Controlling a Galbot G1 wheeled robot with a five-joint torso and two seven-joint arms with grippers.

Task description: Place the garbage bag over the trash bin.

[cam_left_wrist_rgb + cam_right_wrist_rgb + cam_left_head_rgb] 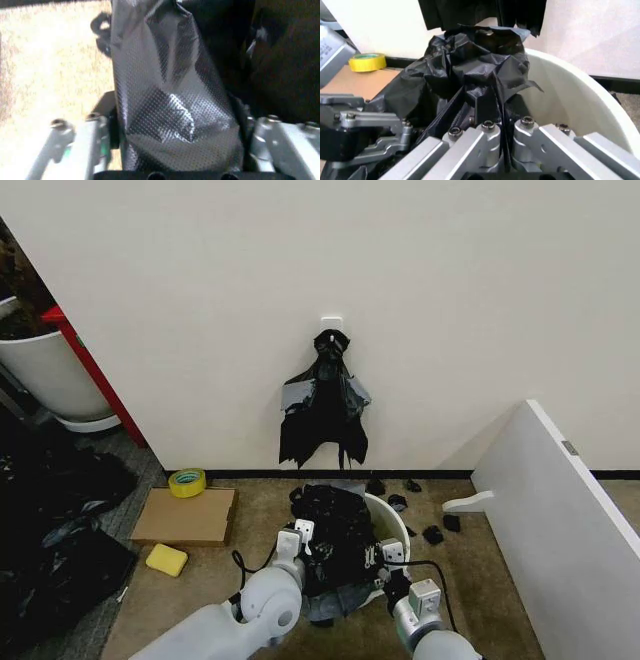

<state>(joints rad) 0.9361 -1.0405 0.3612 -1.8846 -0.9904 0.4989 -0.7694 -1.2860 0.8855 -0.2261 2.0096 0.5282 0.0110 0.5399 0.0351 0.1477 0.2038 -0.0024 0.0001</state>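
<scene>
The trash bin [393, 515] is a round cream-white bucket on the carpet in front of me; its wall [570, 97] curves beside my right gripper. The garbage bag [335, 545], glossy black plastic, is bunched over the bin's left half and spills down its front. My left gripper [300, 538] sits at the bag's left side, its fingers [112, 120] spread wide with a fold of the bag [170, 97] lying between them. At the bin's near right rim, my right gripper [487, 107] is shut on a sheet of the bag [470, 63].
A bunch of black bags [325, 400] hangs from a wall hook behind the bin. Left of the bin lie a cardboard sheet [185, 515], yellow tape [187, 482] and a yellow sponge [166, 559]. Black scraps [432, 533] and a white panel [560, 510] are to the right.
</scene>
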